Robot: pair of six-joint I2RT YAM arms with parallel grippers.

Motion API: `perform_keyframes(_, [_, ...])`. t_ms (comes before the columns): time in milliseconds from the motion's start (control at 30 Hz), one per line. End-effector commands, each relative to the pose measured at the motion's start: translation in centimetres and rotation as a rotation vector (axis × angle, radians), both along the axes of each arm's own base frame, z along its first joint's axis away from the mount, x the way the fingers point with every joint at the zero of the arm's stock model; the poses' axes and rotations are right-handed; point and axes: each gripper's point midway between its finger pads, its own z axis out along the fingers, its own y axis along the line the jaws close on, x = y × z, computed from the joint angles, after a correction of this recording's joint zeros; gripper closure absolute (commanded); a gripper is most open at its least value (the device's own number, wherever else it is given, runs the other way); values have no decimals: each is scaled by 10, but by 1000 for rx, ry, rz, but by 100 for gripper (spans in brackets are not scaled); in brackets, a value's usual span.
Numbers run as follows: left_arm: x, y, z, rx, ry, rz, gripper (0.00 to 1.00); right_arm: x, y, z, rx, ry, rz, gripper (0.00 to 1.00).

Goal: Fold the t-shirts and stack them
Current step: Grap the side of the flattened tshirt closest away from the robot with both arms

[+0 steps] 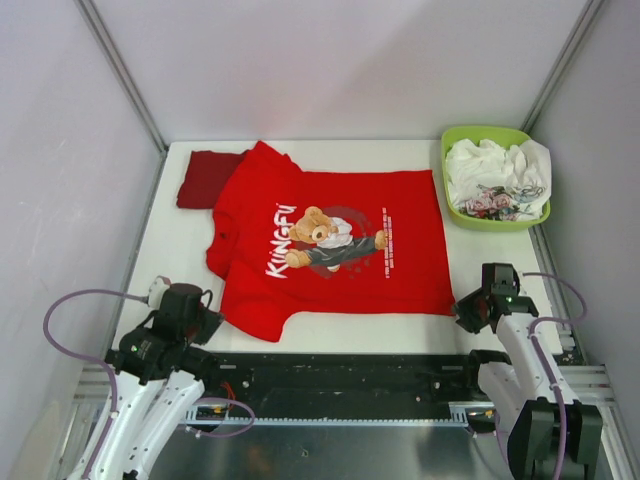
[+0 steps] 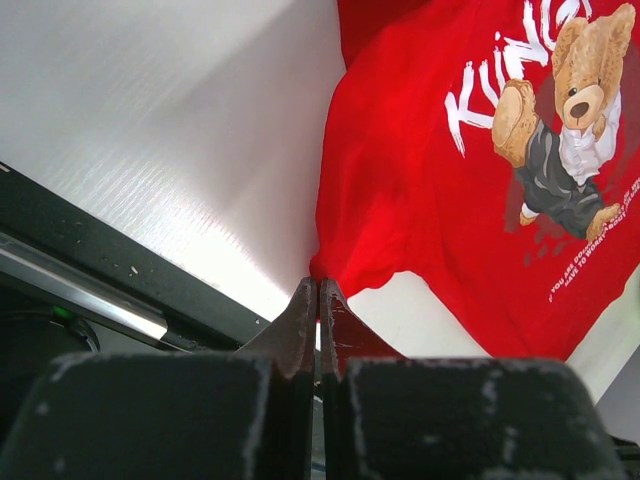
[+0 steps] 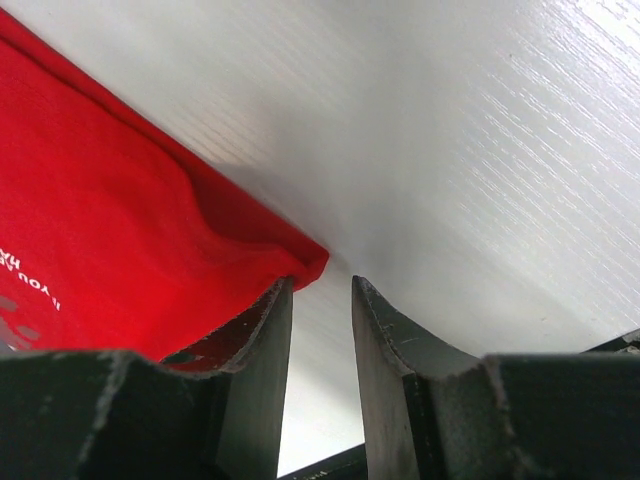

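**Both grippers sat at the near edge of the spread bear tee**

The left gripper [image 2: 317, 290] had its fingers pressed together with no gap. Their tips were right at the hem of the sleeve of the bright red t-shirt [image 2: 400, 150], and no cloth showed between them. The right gripper [image 3: 322, 290] had its jaws apart, with bare white table [image 3: 480, 150] showing through the gap. The shirt's near hem corner lay against the tip of one finger, beside the gap and not inside it.

The bright red t-shirt was spread flat and face up across the middle of the table, collar toward the left and hem toward the right. Its cartoon bear and white "KUNGFU" lettering showed sideways. The cloth lay mostly smooth, with a slight curl at the near sleeve and a small fold at the hem corner. The darker red t-shirt [image 1: 205, 178] lay folded at the far left, partly under the bright one's shoulder.

Both arms reached forward low from their bases, the left arm [image 1: 165, 340] angled inward toward the sleeve and the right arm [image 1: 520, 350] toward the hem corner. A lime-green basket [image 1: 452, 200] holding pale cloth [image 1: 490, 165] stood at the far right corner.
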Motion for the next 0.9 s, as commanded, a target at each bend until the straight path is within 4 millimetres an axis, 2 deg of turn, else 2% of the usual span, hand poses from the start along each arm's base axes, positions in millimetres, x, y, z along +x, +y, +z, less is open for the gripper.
perform_keyframes(0, [3,4,0,16,-7,21,100,10,-6,-2,-21,-23,-25,65])
perform_keyframes(367, [4,4,0,18,-9,21,100,11,-9,-9,-41,-6,-17,68])
perform_keyframes(567, [4,5,3,17,-17,22,100,5,-7,-17,-35,31,7,82])
perform_keyframes(700, [5,5,12,10,-43,23,100,4,-5,-15,-29,32,29,97])
perform_keyframes(867, [2,6,18,5,-59,29,100,8,0,-4,-7,19,56,100])
